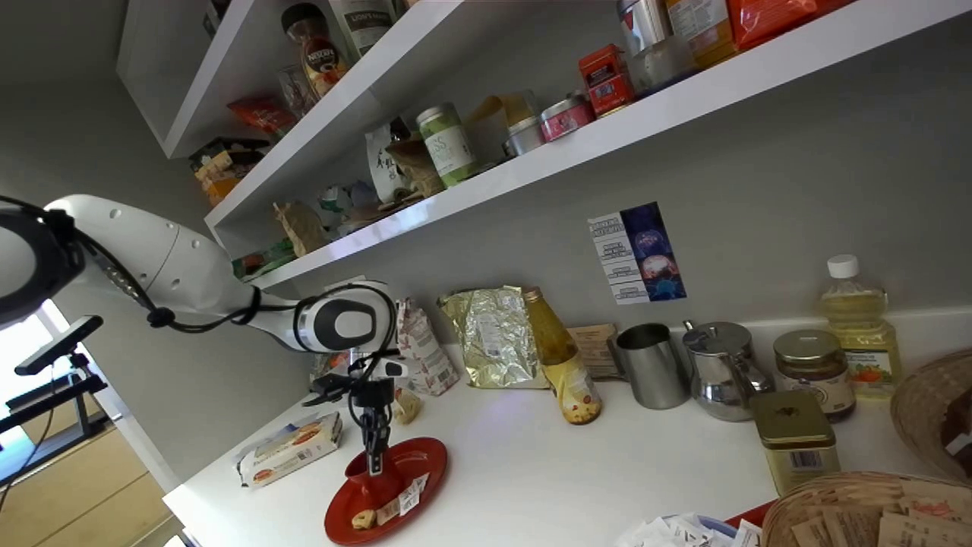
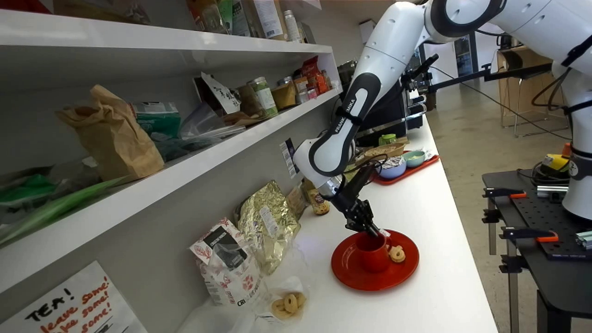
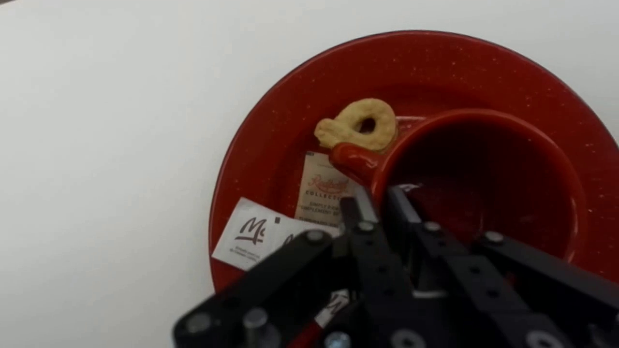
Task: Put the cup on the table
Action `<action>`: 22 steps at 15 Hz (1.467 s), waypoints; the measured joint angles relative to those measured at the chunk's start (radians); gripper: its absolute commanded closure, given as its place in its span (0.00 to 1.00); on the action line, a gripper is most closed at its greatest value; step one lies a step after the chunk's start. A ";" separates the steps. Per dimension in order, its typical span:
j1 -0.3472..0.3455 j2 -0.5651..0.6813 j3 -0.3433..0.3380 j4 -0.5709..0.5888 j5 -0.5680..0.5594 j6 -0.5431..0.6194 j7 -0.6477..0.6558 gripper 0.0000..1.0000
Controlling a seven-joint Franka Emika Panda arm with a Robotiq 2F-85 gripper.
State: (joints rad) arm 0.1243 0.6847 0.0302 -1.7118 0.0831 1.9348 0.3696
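The red cup [image 1: 380, 490] stands upright on a red plate [image 1: 427, 456] on the white table [image 1: 531, 486]. The cup [image 2: 373, 260] and plate [image 2: 343, 266] also show in an exterior view. In the wrist view the cup [image 3: 483, 159] is seen from above, its handle pointing to the upper left. My gripper [image 3: 379, 200] points down with its fingers close together, one inside the cup and one outside, shut on the wall beside the handle. The gripper also shows in both exterior views [image 1: 375, 462] [image 2: 373, 231]. The cup's base touches the plate.
A ring biscuit [image 3: 360, 125] and paper packets [image 3: 256, 237] lie on the plate beside the cup. A packaged box [image 1: 292, 452], a bottle [image 1: 566, 365], a metal pitcher [image 1: 653, 368] and a bag of biscuits [image 2: 287, 305] stand or lie around. A shelf [image 1: 531, 169] hangs above.
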 measured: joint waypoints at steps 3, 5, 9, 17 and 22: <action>-0.013 -0.066 0.000 -0.001 0.033 -0.015 -0.003 0.98; -0.028 -0.117 0.000 -0.004 0.048 -0.028 -0.003 0.98; -0.061 -0.190 -0.001 -0.019 0.056 -0.035 -0.003 0.98; -0.103 -0.258 -0.030 -0.092 0.061 -0.024 -0.004 0.98; -0.150 -0.273 -0.076 -0.158 0.063 0.006 -0.004 0.98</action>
State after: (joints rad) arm -0.0258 0.4118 -0.0456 -1.8693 0.1462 1.9405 0.3661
